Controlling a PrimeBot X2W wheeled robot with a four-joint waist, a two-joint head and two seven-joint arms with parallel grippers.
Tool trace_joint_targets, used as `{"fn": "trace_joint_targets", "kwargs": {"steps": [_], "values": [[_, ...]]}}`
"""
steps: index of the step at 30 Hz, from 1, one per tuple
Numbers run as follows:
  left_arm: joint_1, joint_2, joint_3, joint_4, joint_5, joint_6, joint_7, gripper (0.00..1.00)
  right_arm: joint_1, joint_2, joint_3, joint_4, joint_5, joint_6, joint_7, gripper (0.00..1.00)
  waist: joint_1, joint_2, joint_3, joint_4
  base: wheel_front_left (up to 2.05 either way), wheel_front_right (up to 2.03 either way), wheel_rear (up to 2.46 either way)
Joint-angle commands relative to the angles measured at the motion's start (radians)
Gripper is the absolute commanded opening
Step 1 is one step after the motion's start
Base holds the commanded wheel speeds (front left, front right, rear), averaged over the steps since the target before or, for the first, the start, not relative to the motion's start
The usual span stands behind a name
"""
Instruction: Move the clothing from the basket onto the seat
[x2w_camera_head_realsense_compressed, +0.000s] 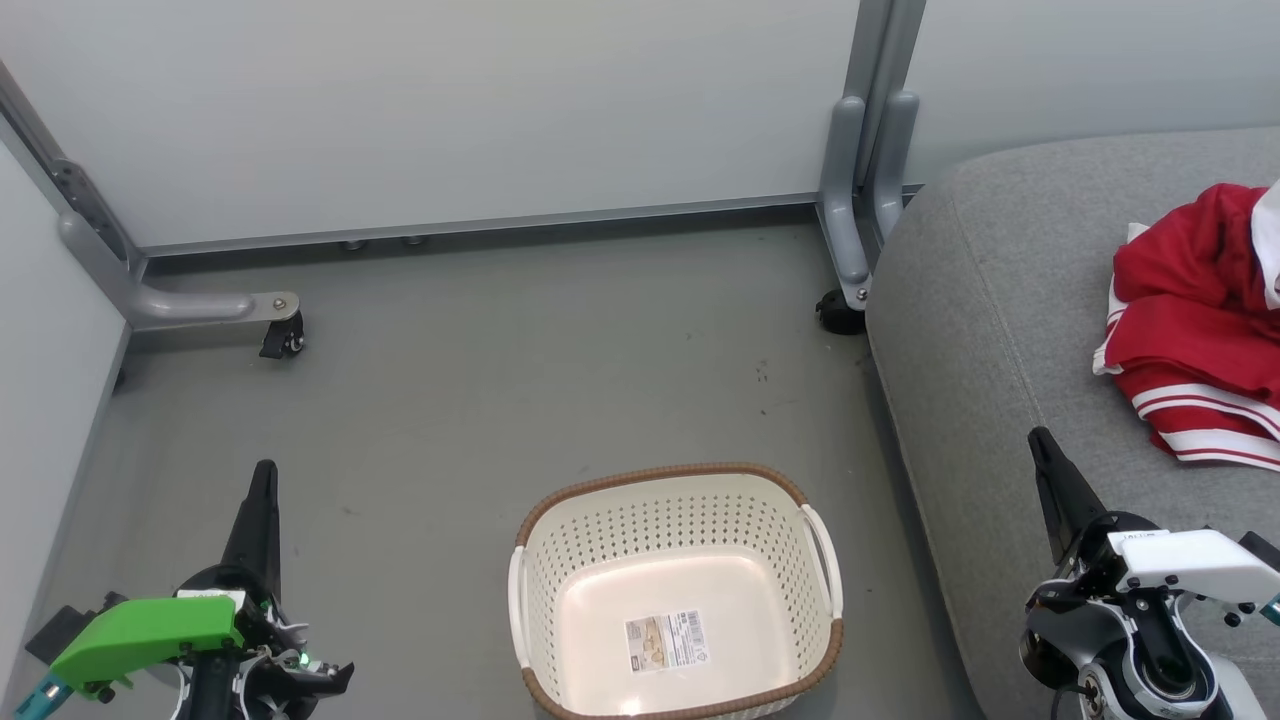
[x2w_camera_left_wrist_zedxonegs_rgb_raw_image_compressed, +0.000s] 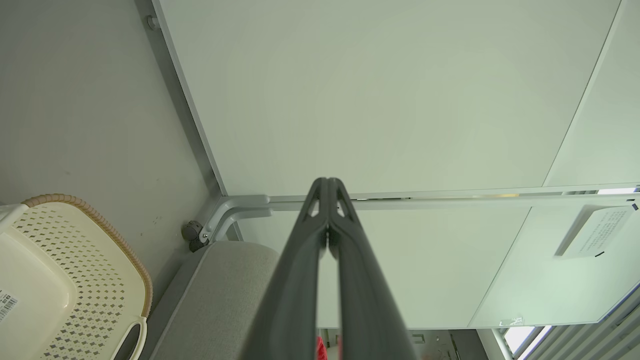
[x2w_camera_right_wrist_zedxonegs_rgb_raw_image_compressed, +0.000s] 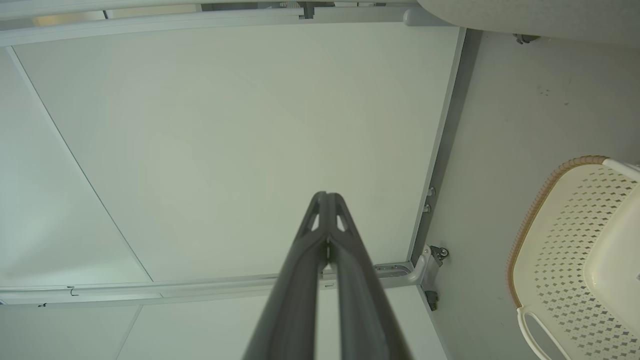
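Red clothing (x2w_camera_head_realsense_compressed: 1195, 330) lies heaped on the grey seat (x2w_camera_head_realsense_compressed: 980, 330), far right in the head view. Basket (x2w_camera_head_realsense_compressed: 660, 520) on the floor, just left of the seat, barcode sticker (x2w_camera_head_realsense_compressed: 667, 641) on its bottom. 2 claws pinched tight, gripping nothing: left gripper (x2w_camera_head_realsense_compressed: 264, 470), right gripper (x2w_camera_head_realsense_compressed: 1040, 437).

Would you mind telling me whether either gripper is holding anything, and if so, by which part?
Nothing is held. The left gripper and right gripper are both shut on empty air; the clothing lies on the seat.
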Motion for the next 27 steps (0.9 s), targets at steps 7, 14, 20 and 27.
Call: {"fn": "trace_joint_targets", "kwargs": {"steps": [7, 14, 20, 27], "values": [[-0.009, 0.002, 0.001, 0.001, -0.003, -0.002, 0.003, 0.00, -0.007, 0.004, -0.005, 0.002, -0.007, 0.000, 0.007, 0.00, 0.0000, 0.0000, 0.000, 0.000, 0.00, 0.00, 0.00], [-0.009, 0.002, 0.001, 0.001, -0.004, -0.002, 0.003, 0.00, -0.007, 0.004, -0.007, 0.002, -0.007, 0.000, 0.009, 0.00, 0.0000, 0.0000, 0.000, 0.000, 0.00, 0.00, 0.00], [-0.009, 0.002, 0.001, 0.001, -0.004, -0.002, 0.003, 0.00, -0.007, 0.005, -0.008, 0.002, -0.008, 0.000, 0.007, 0.00, 0.0000, 0.0000, 0.000, 0.000, 0.00, 0.00, 0.00], [-0.009, 0.002, 0.001, 0.000, -0.003, -0.002, 0.003, 0.00, -0.007, 0.006, -0.009, 0.002, -0.010, 0.000, 0.009, 0.00, 0.0000, 0.0000, 0.000, 0.000, 0.00, 0.00, 0.00]]}}
